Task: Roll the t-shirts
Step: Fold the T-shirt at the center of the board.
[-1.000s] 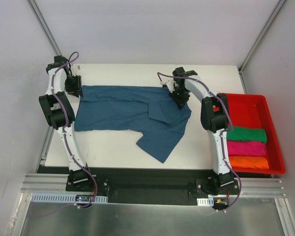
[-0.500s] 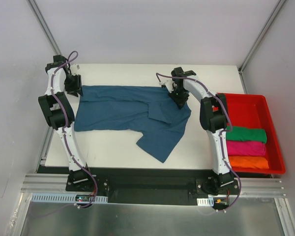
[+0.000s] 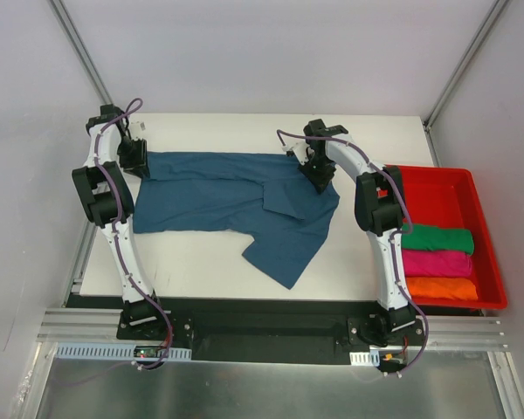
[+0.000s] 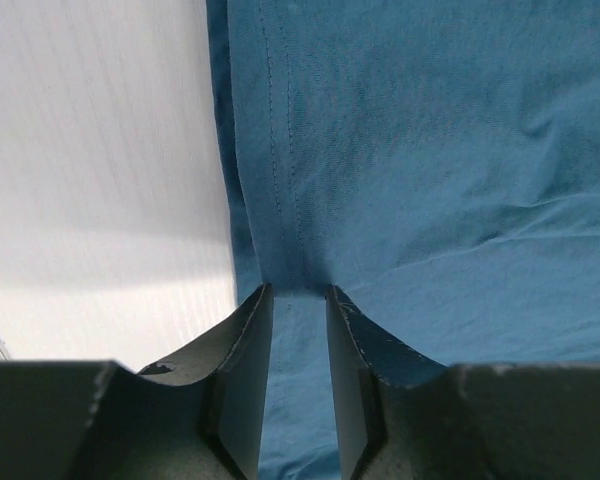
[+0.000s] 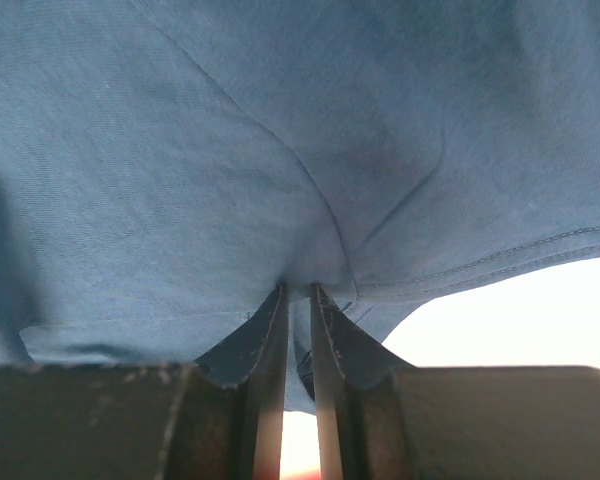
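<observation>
Teal t-shirt (image 3: 218, 192) hem now between left fingers (image 4: 242, 350) (right fingers (image 5: 268, 335) unmoved).

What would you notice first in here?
A big blue t-shirt spread across the white table, with the left end effector part open at its left end, and pinched near its right end by the right end effector. On the right, a red tray holds a green roll, pink roll and orange roll.

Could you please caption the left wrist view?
Left gripper part open at the hemmed edge of a dark teal-blue cloth t-shirt.
</observation>
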